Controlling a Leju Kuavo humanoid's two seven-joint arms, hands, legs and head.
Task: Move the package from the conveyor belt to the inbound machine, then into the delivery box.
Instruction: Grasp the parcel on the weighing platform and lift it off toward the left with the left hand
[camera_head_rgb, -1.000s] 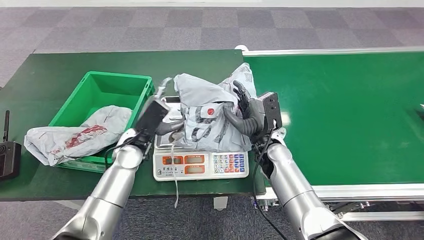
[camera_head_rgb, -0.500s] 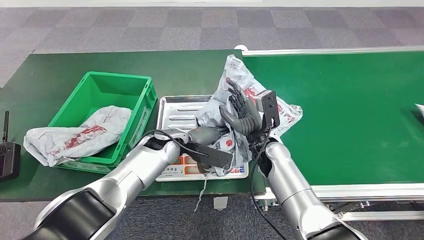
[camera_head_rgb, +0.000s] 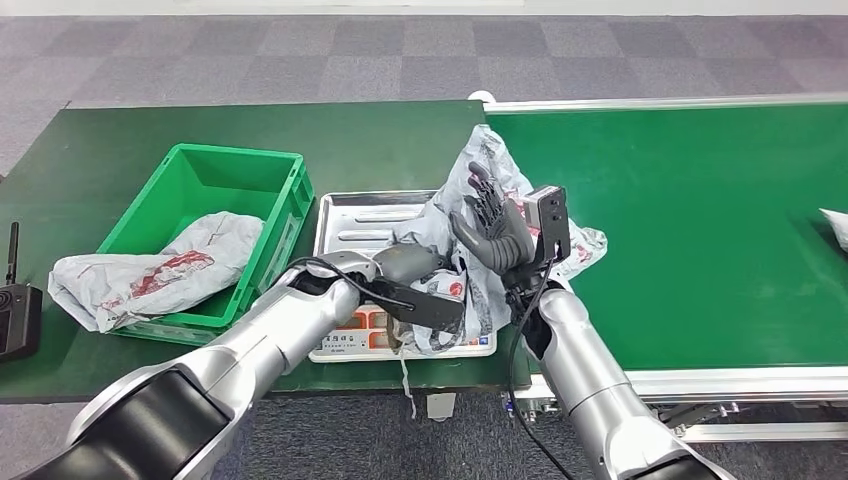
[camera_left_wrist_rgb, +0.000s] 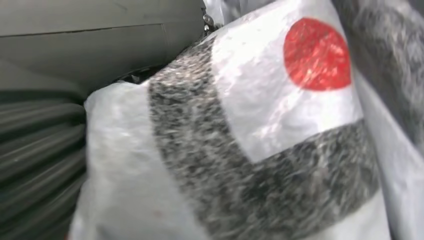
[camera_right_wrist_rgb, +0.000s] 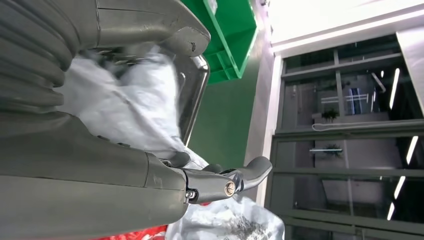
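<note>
The package (camera_head_rgb: 478, 176) is a crumpled grey plastic bag with red and black print. It hangs over the right part of the inbound machine's steel tray (camera_head_rgb: 350, 215) and spills onto the conveyor belt (camera_head_rgb: 700, 220). My left hand (camera_head_rgb: 412, 280) reaches across the scale front and grips the bag from below. In the left wrist view its printed film (camera_left_wrist_rgb: 260, 130) lies tight against the hand (camera_left_wrist_rgb: 40, 150). My right hand (camera_head_rgb: 493, 232) rests open against the bag's belt side, fingers pointing up. The right wrist view has the bag (camera_right_wrist_rgb: 135, 110) between the thumb and fingers (camera_right_wrist_rgb: 220, 185).
The green delivery box (camera_head_rgb: 200, 180) stands left of the scale, with another grey package (camera_head_rgb: 150, 275) draped over its front wall. A black device (camera_head_rgb: 15, 315) lies at the table's left edge. A further package (camera_head_rgb: 835, 228) shows at the belt's right edge. Scale keypad (camera_head_rgb: 360, 330) faces me.
The package has gone from upright over the scale to leaning right toward the belt. My left arm swung across under it; my right hand shifted slightly right.
</note>
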